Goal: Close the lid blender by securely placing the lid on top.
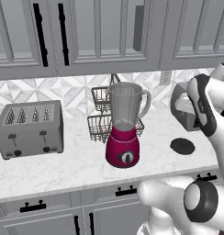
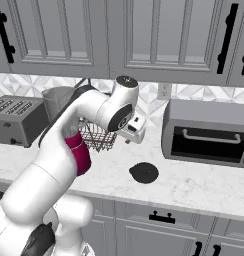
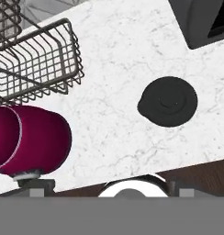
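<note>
Blender (image 1: 124,133) stood on bench (image 1: 77,167): magenta-red base, black dial, clear handled jar uncovered. Black lid (image 3: 168,101) lay flat on bench, apart. Wire basket (image 3: 38,64) behind blender. My jaws hung released above bench.

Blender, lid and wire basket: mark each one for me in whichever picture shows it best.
blender (image 1: 123,151): left base view, on the magenta-red base above the dial.
lid (image 3: 168,101): hand view, on the middle of the black disc lying on the counter.
wire basket (image 3: 45,69): hand view, on the mesh of its side wall.
</note>
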Tool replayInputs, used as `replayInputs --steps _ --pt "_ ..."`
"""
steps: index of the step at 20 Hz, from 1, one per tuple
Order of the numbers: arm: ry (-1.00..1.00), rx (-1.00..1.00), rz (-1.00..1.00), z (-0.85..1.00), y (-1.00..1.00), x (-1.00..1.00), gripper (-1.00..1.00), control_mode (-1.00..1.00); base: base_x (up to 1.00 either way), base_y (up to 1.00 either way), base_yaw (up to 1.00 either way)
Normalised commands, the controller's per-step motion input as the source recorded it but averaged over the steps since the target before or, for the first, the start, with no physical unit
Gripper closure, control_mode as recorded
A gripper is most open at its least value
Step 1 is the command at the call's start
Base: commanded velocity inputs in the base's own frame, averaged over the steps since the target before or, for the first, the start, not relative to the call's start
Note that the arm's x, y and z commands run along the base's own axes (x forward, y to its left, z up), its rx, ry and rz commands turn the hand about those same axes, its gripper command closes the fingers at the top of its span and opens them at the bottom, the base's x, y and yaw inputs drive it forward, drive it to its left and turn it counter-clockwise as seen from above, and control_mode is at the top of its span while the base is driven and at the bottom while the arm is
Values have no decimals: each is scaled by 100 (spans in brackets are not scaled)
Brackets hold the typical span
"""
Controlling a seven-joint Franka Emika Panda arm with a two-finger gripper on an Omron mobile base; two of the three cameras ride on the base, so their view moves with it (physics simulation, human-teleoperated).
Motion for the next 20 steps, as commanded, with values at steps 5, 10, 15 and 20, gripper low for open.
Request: replayInputs --steps 5,10,15,20 --pt "27 -1 -10 -64 -52 20 -100 -100 0 0 0" --pt "36 -3 -5 -85 -18 43 -100 -100 0 0 0" --pt "11 0 -4 -50 -11 18 -100 -100 0 0 0" --pt "0 0 0 -20 -16 4 -100 -100 0 0 0"
